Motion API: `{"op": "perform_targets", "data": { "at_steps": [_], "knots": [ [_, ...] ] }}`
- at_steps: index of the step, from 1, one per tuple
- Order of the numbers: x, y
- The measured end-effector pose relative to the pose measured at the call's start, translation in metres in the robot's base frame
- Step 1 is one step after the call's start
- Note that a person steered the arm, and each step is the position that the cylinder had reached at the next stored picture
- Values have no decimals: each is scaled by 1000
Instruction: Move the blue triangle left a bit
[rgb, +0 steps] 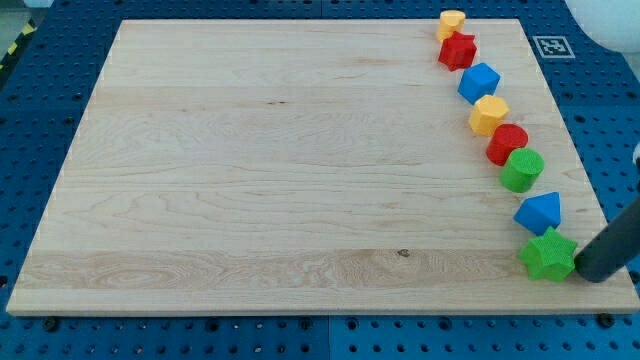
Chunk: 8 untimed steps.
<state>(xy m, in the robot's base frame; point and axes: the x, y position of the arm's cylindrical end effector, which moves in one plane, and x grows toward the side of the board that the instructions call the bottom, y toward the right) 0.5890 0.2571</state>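
Observation:
The blue triangle (540, 212) lies near the right edge of the wooden board (280, 160), just above a green star (548, 255) and below a green cylinder (522, 170). My tip (592, 276) rests at the board's lower right, just right of the green star and below-right of the blue triangle, not touching the triangle.
A curved line of blocks runs up the right side: red cylinder (507, 144), yellow hexagon (489, 115), blue cube (479, 82), red star (458, 50), yellow block (452, 21). A fiducial marker (552, 45) sits at the top right corner. The board's right edge is close.

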Motion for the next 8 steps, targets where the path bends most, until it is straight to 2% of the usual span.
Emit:
{"op": "perform_targets", "data": {
  "at_steps": [2,4,5,6,8],
  "knots": [
    [-20,18],
    [-62,2],
    [-63,-26],
    [-63,-27],
    [-87,9]
  ]
}}
